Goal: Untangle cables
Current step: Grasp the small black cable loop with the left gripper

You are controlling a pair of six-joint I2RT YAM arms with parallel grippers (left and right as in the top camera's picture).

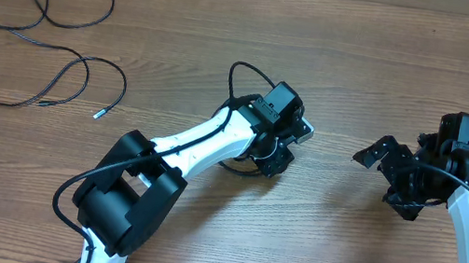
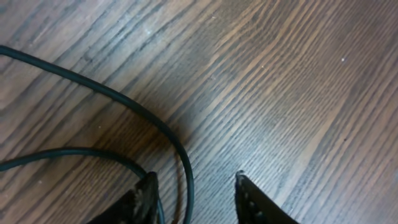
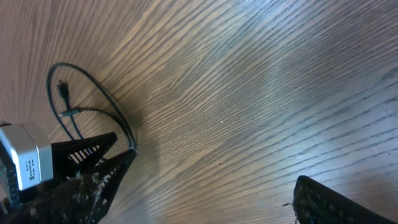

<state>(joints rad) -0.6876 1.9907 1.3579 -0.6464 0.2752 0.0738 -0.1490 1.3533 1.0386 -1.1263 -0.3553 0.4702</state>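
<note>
Cables (image 1: 59, 47): two lying spread out at far left of worktop (image 1: 372, 40) | third cable (image 2: 124, 102): running between jaws of left hand (image 2: 194, 180) | left hand: standing partly open, not clamping it | right hand (image 1: 392, 180): gaping wide, holding nothing

Two cables (image 1: 41, 44) lie far left; a third cable (image 2: 180, 154) lies between the left gripper's (image 2: 194, 179) fingers (image 2: 252, 202).

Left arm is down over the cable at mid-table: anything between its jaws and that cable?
Nothing visible does. In the left wrist view the cable lies on the wooden table between the open jaws of the left gripper. A second black strand curves in beside one jaw and might get caught too.
</note>
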